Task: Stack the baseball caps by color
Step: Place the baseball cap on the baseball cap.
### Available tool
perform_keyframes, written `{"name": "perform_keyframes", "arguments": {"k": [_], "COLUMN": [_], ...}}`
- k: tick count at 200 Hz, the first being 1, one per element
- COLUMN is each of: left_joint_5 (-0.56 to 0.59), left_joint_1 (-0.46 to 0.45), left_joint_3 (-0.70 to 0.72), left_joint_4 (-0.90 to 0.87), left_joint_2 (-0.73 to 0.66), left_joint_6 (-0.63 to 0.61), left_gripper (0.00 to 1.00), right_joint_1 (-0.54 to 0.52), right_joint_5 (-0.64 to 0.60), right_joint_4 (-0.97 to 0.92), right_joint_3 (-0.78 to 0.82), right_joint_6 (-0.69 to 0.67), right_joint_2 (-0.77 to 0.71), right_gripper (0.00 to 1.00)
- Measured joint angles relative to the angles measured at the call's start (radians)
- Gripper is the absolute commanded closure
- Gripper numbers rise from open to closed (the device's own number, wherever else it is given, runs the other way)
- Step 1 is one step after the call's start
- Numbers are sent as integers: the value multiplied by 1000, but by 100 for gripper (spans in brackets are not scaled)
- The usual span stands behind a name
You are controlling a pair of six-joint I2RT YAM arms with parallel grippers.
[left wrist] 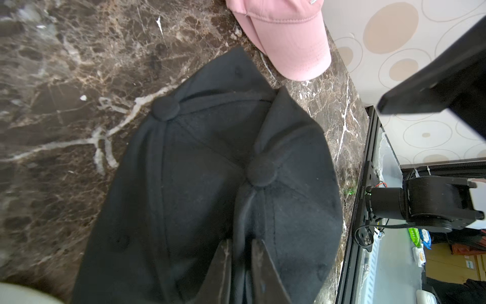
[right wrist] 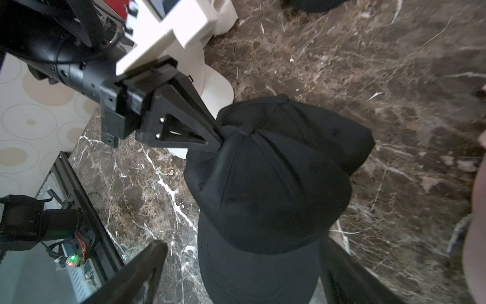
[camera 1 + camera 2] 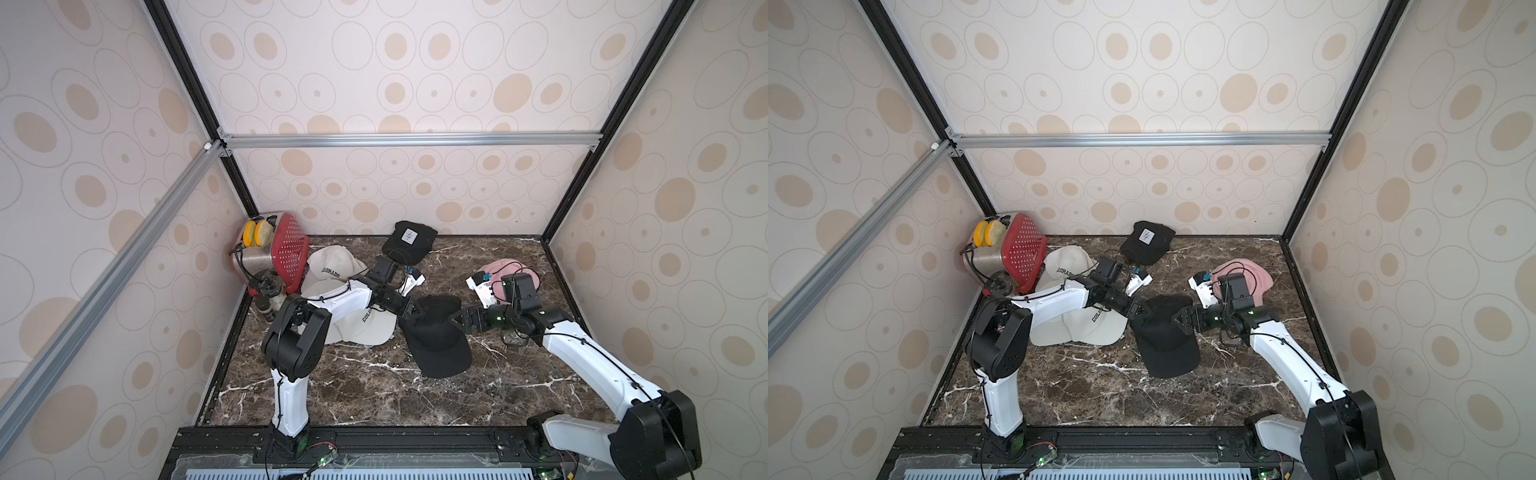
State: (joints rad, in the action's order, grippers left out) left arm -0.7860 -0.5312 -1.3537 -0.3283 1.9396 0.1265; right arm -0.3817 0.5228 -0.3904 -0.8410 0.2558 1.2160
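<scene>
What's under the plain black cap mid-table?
A second black cap, offset: part of its crown and its top button peek out past the top black cap. Its brim is covered, so it can't be seen.

The two black caps point(image 2: 265, 184) in front of me are soft, matt cloth with stitched seams and cloth-covered buttons. The pink cap point(image 1: 289, 39) is smoother woven cloth. The table point(image 3: 374, 395) looks like polished dark marble, glossy and white-veined. My left gripper point(image 2: 219, 138) is matt black plastic, faintly rough. The toaster point(image 3: 257, 259) shows brushed metal and a glossy red perforated side.
</scene>
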Motion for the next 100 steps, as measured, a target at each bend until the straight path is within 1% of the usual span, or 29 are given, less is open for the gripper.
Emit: {"name": "perform_keyframes", "arguments": {"k": [9,15,27,45,58,67,87,100], "left_joint_5": [5,7,10,33,64,89,151,194], "left_joint_1": [4,7,11,15,15,15,15,15], "left_joint_3": [-10,-18,-30,-35,-35,-38,-74,-108], "left_joint_4": [-12,-21,-35,-37,-39,-41,-48,-47], "left_joint_2": [2,3,2,-11,-27,-40,-55,-55], "left_joint_6": [-9,-13,-24,-17,-3,14,45,72], "left_gripper": [61,55,40,22,11,2,1,1], "right_joint_1": [0,0,0,0,0,0,0,0], "right_joint_5": [4,4,-2,-28,-56,-75,-100,-94], "right_joint_4": [5,7,11,5,-14,-34,-80,-104], "right_joint_3": [15,21,33,55,77,89,118,142], "right_joint_6": [7,14,24,36,45,51,64,82], "right_joint_2": [0,0,-2,-28,-72,-108,-192,-237], "right_gripper": [4,0,0,0,0,0,0,0]}}
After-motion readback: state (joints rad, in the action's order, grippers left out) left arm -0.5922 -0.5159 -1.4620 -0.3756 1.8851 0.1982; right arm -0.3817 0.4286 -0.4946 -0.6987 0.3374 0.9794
